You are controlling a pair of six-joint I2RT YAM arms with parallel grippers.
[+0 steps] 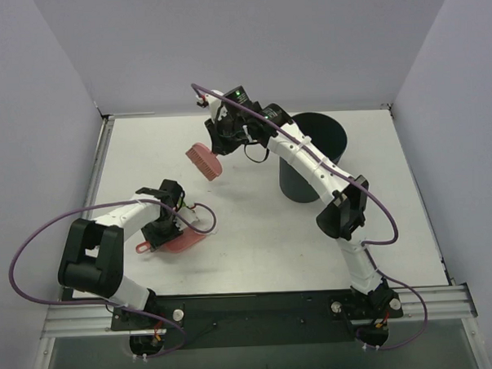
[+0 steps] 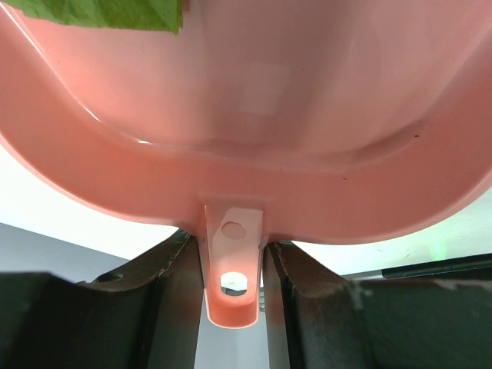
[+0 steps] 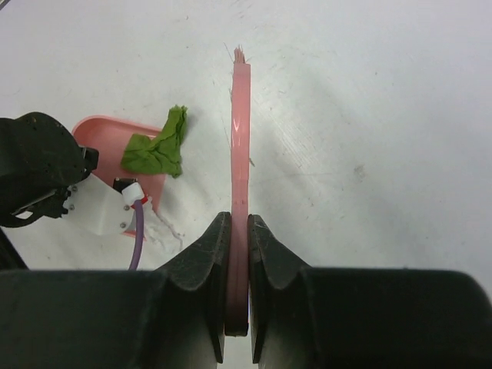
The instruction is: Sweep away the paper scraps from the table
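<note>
Going big to small: the white table (image 1: 257, 249) looks bare apart from a dark bin (image 1: 325, 136) at the far right. The pink dustpan (image 1: 183, 241) sits near the left side, and the left gripper (image 2: 234, 307) is clamped on its little handle tab. The right gripper (image 3: 238, 261) is pinched tight on the pink brush (image 3: 241, 131), which is farther up the table and clear of the pan.

The only scraps (image 3: 157, 147) I can spot are a crumpled green one, right at the pan's mouth, half over the lip, and a crumpled white one beside it.

My take on handling: they're featherlight, soft paper, so don't grab them, just nudge them with the bristle tips. A hard flick would probably send them skating off. The pan looks like light, stiff plastic, but that tab is a thin hold, so I'd keep it level on the way to the bin
</note>
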